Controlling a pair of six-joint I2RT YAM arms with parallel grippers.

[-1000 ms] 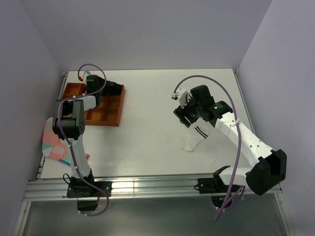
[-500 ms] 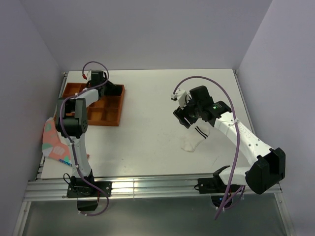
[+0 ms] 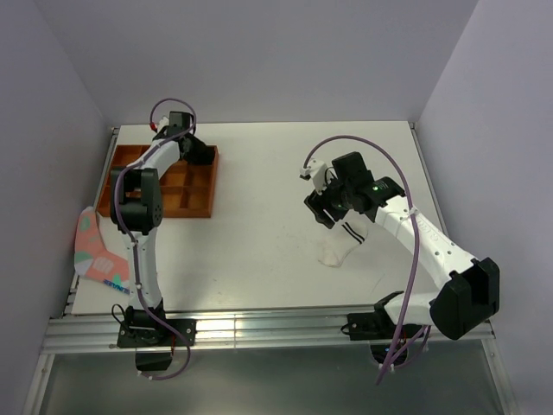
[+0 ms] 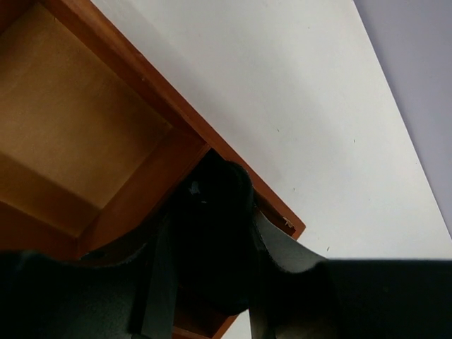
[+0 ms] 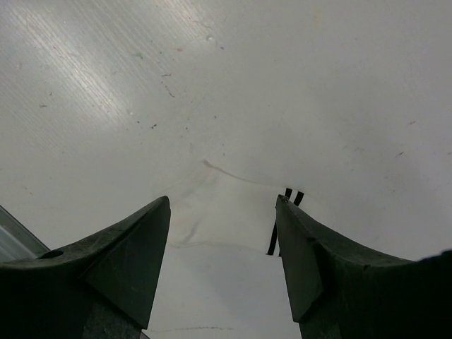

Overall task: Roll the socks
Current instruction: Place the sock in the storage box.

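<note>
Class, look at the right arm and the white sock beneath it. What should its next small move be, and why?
Probably lower the right gripper straight down onto the white sock and then close. Its jaws stand wide open with nothing between them, and the sock lies flat on the table, directly below the gap between the fingers, so it is not yet gripped.

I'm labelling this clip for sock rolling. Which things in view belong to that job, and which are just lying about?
Belong to the job:
- white sock
- black sock

Just lying about:
- tray
- pink fabric
</note>
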